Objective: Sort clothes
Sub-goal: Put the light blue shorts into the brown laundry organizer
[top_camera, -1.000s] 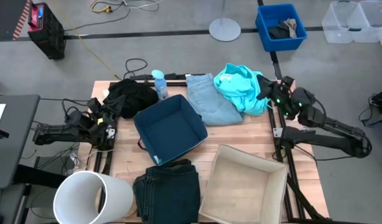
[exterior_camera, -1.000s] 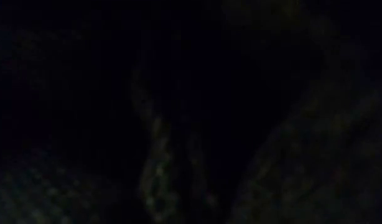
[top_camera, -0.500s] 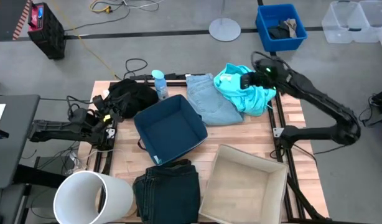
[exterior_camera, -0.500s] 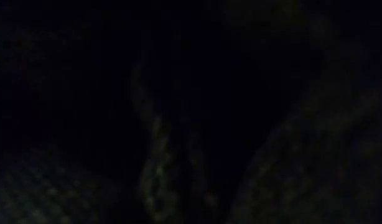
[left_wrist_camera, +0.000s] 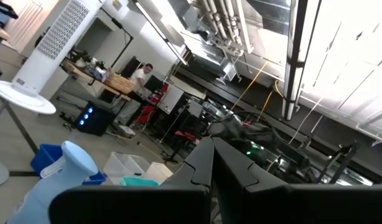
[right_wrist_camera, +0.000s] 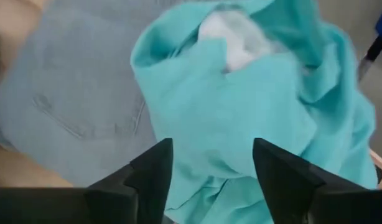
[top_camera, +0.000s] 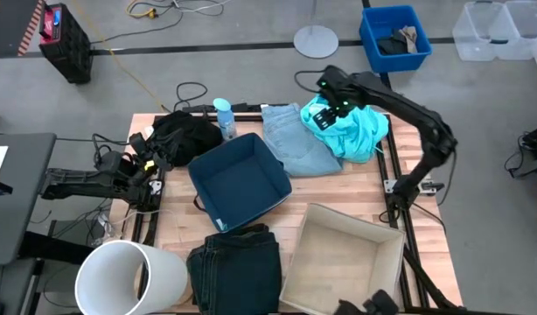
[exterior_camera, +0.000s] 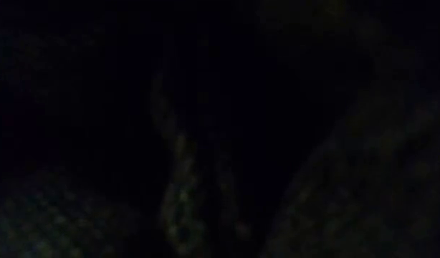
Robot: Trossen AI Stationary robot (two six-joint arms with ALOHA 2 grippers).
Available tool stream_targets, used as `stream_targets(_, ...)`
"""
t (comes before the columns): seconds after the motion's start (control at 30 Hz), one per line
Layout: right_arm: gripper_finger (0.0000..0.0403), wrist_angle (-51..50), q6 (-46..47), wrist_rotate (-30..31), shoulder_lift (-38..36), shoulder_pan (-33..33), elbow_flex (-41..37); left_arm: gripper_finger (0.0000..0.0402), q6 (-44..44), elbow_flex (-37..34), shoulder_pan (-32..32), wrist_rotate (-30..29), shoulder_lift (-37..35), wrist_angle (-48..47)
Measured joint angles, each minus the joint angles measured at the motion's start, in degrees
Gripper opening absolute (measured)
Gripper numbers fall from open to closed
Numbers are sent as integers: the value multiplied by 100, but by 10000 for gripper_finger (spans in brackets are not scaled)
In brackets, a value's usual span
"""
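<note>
Right pincer (top_camera: 325,99) hangs over the turquoise top (top_camera: 352,131) from my overhead camera, with the pale blue jeans (top_camera: 291,140) just beside it. Left pincer (top_camera: 149,162) waits at the surface's (top_camera: 181,219) left edge, next to the black garment (top_camera: 183,133); it is closed. My low camera shows only darkness. Through the right wrist camera, the pincer (right_wrist_camera: 213,168) stands apart, the top (right_wrist_camera: 241,118) directly beyond its fingers (right_wrist_camera: 155,165), the jeans (right_wrist_camera: 73,93) alongside.

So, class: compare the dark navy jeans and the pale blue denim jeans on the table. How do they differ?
The dark navy jeans are folded into a neat block at the table's near edge; the pale blue denim jeans lie looser at the far edge, partly under the turquoise top. Navy is much darker. Both are denim, untouched by a gripper.
</note>
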Motion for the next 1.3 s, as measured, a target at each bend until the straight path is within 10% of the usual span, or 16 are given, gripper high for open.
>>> stream_targets(0.8, 244, -333, -241, -216, 985, 14, 208, 0, -223, 2, 0, 62, 0, -363)
stream_targets(1.3, 124, -333, -558, -221, 985, 19, 208, 0, -269, 2, 0, 57, 0, -404)
